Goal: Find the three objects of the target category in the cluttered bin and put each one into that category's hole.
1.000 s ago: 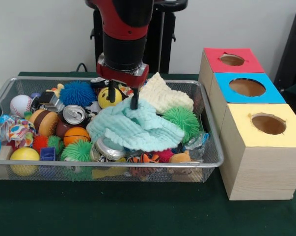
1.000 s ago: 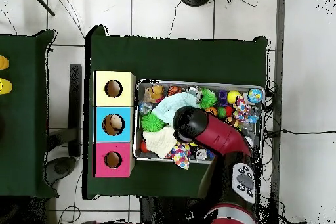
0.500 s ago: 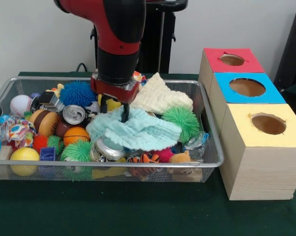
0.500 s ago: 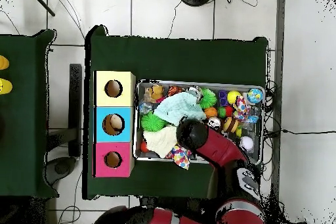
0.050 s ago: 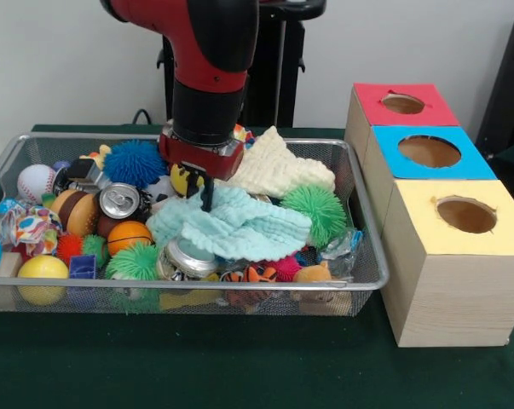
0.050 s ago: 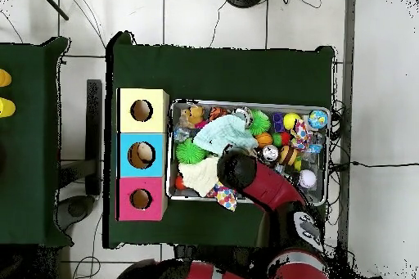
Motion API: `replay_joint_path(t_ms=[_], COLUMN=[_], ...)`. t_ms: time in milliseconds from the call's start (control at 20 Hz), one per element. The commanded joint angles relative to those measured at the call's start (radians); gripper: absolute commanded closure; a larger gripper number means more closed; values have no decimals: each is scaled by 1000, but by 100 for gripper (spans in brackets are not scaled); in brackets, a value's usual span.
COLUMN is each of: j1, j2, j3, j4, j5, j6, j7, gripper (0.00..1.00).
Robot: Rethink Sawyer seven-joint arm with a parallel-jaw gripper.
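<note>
A wire bin (image 5: 364, 223) holds a heap of toys, cans and cloths. A mint green cloth (image 5: 239, 226) lies crumpled across its middle, with a cream cloth (image 5: 278, 166) behind it. My gripper (image 5: 197, 189) is low at the mint cloth's left back edge, just in front of a yellow smiley ball (image 5: 185, 176). Two cans show: one (image 5: 120, 201) left of the cloth, one (image 5: 188, 256) half under it. In the overhead view my arm (image 6: 245, 176) covers the gripper beside the mint cloth (image 6: 223, 135). Red (image 5: 401, 104), blue (image 5: 429, 152) and yellow (image 5: 465, 213) boxes with holes stand to the right.
Around the cloths lie a green spiky ball (image 5: 314, 209), a blue spiky ball (image 5: 134, 160), a baseball (image 5: 36, 181), an orange ball (image 5: 130, 233), a burger toy (image 5: 76, 211) and a yellow ball (image 5: 42, 268). In the overhead view something pale sits inside the blue box's hole (image 6: 141, 155).
My gripper has moved left and down from over the mint cloth's top to its left back edge. The cloth has shifted slightly left and flattened.
</note>
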Motion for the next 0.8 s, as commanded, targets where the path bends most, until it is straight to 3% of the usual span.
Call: replay_joint_path(t_ms=[50,250,400,600,800], j1=[64,144,188,185,160], j2=[65,16,-53,-110,-131], j3=[17,-90,-186,-221,-215], j4=[-3,-46,-97,-109,-119], j5=[62,55,21,-10,-60], j6=[51,124,250,310,271], j7=[264,251,212,166,89], gripper=[100,100,100,100,100])
